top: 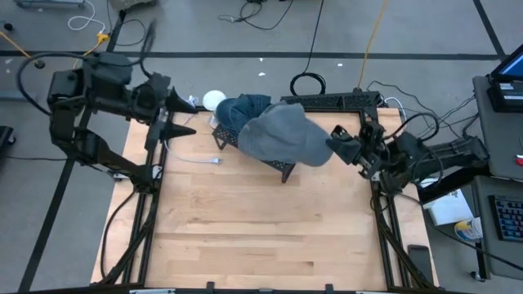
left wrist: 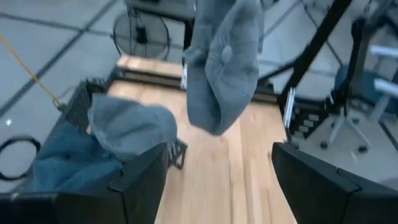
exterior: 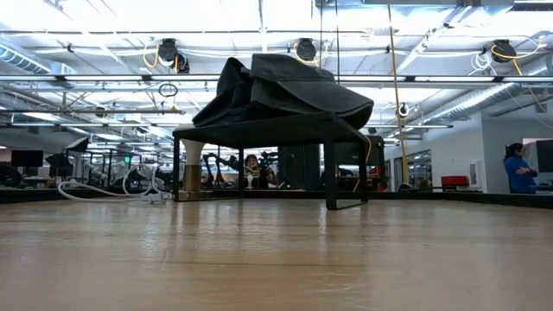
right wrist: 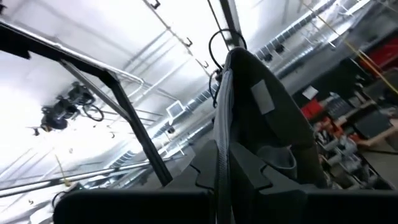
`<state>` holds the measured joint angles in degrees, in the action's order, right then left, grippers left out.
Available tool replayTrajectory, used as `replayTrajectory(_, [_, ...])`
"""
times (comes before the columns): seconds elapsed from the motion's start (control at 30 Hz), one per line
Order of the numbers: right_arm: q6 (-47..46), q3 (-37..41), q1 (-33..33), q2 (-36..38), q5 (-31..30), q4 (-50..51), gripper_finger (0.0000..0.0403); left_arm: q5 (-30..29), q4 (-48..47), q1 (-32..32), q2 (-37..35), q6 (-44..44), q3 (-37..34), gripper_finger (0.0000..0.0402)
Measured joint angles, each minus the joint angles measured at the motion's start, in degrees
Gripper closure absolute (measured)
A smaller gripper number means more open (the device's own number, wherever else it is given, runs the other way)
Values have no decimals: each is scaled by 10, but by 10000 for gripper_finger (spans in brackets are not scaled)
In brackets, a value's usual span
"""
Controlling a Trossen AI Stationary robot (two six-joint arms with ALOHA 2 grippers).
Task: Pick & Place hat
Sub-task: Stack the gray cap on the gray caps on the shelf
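Note:
A grey hat [top: 282, 135] is up in the air over the right half of a low black rack [top: 286, 170]; the left wrist view shows the grey hat [left wrist: 224, 62] hanging. My right gripper [top: 337, 145] is shut on its right edge. On the rack lie a blue hat [top: 241, 110] and another grey hat [left wrist: 130, 124]. In the low view the rack [exterior: 259, 134] stands on its legs with dark hats [exterior: 285, 86] on top. My left gripper [top: 189, 116] is open, left of the rack and touching nothing. My right gripper pinches the grey hat between its two fingers at the hat's edge [right wrist: 239, 140], coming from the table's right side. The hat [left wrist: 217, 93] is lifted clear of the table and hangs slack. How many layers are pinched cannot be told.
A white round object [top: 214, 100] sits at the far edge behind the rack. A pale cable [top: 196, 159] lies on the wood left of the rack. The near half of the table [top: 261, 237] is bare wood. A person [exterior: 520, 168] stands far off in the room.

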<state>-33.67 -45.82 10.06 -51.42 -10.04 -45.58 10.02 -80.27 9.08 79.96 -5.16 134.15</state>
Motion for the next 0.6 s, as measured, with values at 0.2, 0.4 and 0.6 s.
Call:
replayTrajectory(0.2, [-51, -18, -102, -4, 104, 0, 397, -6, 73, 0, -3, -10, 0, 114])
replayTrajectory(0.4, [-72, -119, -197, -36, 239, 111, 397, -17, 139, 0, 12, 13, 0, 125])
replayTrajectory(0.6, [-77, -209, -254, -85, 335, 163, 395, -51, 182, 0, 36, 38, 0, 123])
